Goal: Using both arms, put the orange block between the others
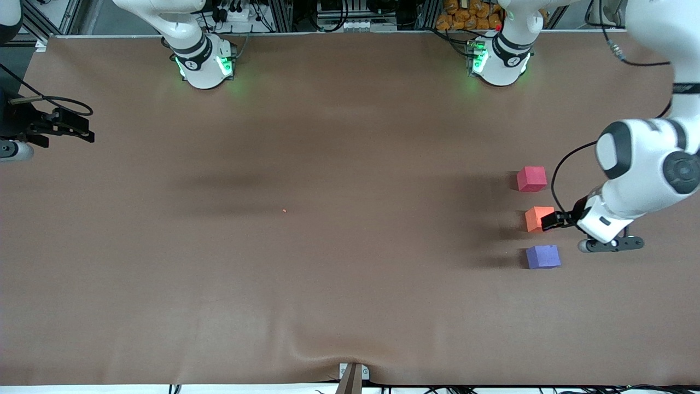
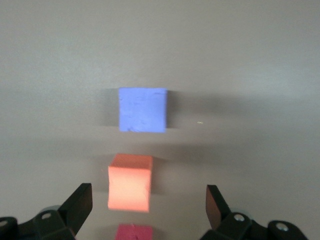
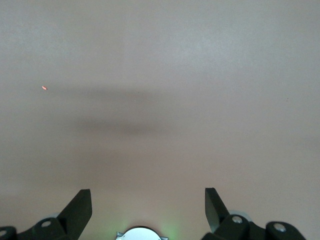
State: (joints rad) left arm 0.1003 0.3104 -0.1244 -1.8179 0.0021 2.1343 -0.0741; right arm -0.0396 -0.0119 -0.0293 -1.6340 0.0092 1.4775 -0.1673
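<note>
Purple-blue cube (image 1: pixel 543 256) nearest on counter (image 1: pixel 306 262), orange block (image 1: pixel 538 218) between it and pinkish-red cube (image 1: pixel 531 179), left hand (image 1: pixel 551 220) fingers apart over orange block, right hand (image 1: pixel 76 127) waiting, fingers apart, at counter's right-arm end.

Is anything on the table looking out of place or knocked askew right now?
Nothing much. The orange block sits in line between the pinkish-red cube and the purple-blue cube, all flat on the table. The left tool is open above it. Only a tiny orange speck lies loose mid-table.
</note>
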